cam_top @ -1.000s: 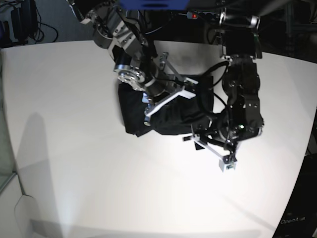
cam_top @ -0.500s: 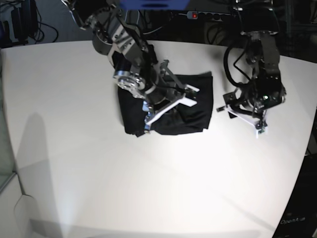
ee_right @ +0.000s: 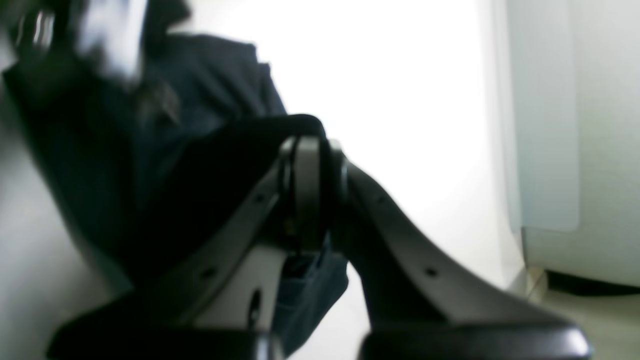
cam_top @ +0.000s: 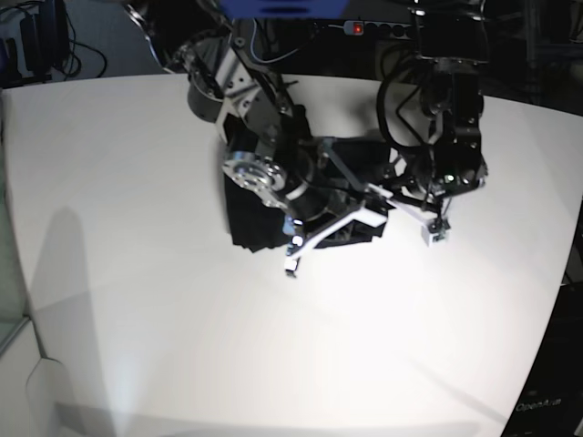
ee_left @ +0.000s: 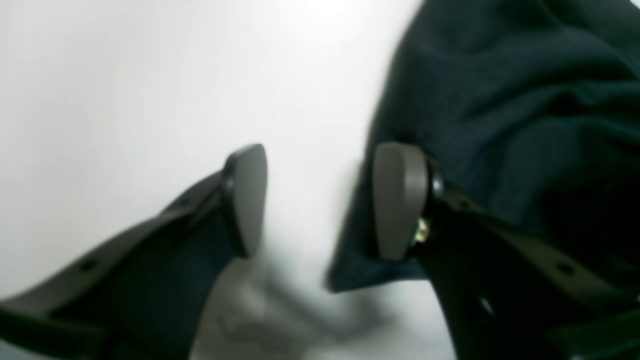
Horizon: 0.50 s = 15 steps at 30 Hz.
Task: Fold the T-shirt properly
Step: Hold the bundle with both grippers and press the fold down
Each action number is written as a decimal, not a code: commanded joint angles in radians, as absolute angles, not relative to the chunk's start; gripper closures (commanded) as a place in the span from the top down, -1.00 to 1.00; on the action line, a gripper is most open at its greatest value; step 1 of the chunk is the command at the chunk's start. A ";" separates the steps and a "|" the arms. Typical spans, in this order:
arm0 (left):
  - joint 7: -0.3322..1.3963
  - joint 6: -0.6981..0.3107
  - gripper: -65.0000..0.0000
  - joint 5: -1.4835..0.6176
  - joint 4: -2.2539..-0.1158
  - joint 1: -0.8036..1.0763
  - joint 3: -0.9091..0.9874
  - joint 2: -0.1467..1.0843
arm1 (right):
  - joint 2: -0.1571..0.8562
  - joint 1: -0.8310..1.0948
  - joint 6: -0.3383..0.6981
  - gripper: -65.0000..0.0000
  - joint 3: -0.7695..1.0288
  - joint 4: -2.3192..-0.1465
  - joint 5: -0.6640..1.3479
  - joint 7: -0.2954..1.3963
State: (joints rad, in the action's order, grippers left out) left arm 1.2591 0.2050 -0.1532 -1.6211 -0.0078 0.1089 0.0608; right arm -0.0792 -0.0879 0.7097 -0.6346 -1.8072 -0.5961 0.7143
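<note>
Base view, left to right: bare white tabletop [cam_top: 118,300] across left half. Centre, slightly above middle: folded black soft-fabric T-shirt [cam_top: 250,218], compact bundle, partly lifted off table. Right gripper [cam_top: 291,264] over the shirt's lower edge, white fingers slanting down toward lower centre; jaws pressed together, pads meeting in right wrist view [ee_right: 307,192]. Dark cloth shows right behind and below those fingers [ee_right: 300,290]; pinched between them, blurry. Further right: left gripper [cam_top: 435,232] at the shirt's right edge, black arm rising to upper right of frame. Left wrist view: jaws wide apart, grey pads [ee_left: 395,200] with white table between, nothing held. Right-hand pad just beside or against shirt edge [ee_left: 500,100]; left-hand pad over bare table. Shirt fills upper right of that frame, wrinkled.
</note>
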 commanded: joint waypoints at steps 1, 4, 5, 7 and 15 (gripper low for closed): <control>1.253 0.202 0.02 -0.151 -1.635 -0.025 0.111 0.064 | -0.107 -0.104 0.698 -1.00 -0.634 -1.825 -0.590 0.694; 1.253 0.202 0.02 -0.151 -1.633 -0.025 0.114 0.067 | -0.133 -0.105 0.698 -1.00 -0.634 -1.825 -0.590 0.696; 1.253 0.202 0.02 -0.151 -1.633 -0.025 0.116 0.070 | -0.145 -0.105 0.698 -1.00 -0.634 -1.822 -0.590 0.694; 1.253 0.202 0.02 -0.151 -1.633 -0.024 0.117 0.071 | -0.157 -0.105 0.698 -1.00 -0.638 -1.821 -0.590 0.694; 1.253 0.202 0.02 -0.151 -1.633 -0.024 0.111 0.068 | -0.157 -0.114 0.698 -1.00 -0.657 -1.819 -0.590 0.694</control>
